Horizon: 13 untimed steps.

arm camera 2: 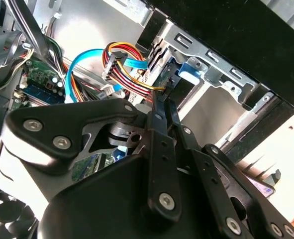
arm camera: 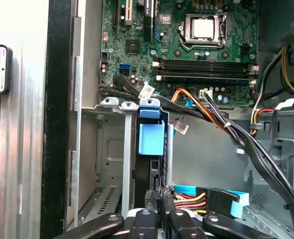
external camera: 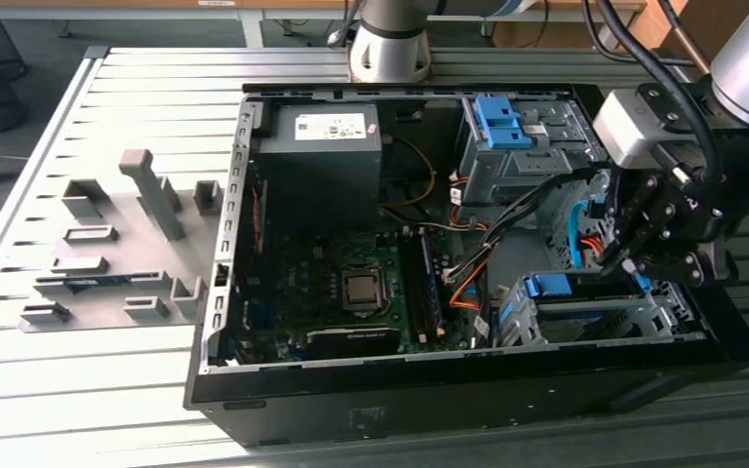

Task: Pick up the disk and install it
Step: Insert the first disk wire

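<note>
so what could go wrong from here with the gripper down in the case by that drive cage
Two risks, as a judgement:
1. The gripper sits low beside the drive cage, right by the bundle of coloured cables and the flat blue cable; a move could snag or unplug them.
2. The blue-railed disk stands in a narrow slot; slightly tilted, it could jam against the cage's metal walls.
</note>
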### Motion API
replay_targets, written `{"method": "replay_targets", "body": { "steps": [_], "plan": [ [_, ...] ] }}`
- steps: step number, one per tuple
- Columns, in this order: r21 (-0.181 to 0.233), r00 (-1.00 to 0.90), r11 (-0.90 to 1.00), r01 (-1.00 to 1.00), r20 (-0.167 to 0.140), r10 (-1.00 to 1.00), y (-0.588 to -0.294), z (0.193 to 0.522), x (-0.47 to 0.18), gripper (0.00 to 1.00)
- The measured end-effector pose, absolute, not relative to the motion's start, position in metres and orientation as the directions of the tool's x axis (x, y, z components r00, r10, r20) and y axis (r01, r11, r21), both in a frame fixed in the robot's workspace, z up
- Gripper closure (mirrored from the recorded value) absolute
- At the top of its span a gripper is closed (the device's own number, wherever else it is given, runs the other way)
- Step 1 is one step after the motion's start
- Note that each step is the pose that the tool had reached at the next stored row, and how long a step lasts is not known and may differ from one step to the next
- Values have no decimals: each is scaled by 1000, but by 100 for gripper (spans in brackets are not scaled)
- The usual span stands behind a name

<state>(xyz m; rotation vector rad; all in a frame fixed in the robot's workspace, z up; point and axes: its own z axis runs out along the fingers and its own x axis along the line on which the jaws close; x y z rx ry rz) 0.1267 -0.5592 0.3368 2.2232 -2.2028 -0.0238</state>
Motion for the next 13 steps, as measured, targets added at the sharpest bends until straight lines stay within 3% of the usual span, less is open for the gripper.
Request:
{"method": "replay_targets", "body": {
  "steps": [13],
  "plan": [
    [19,9,-9,-1000,-3,-1000,-559,335,127,84]
  ]
}}
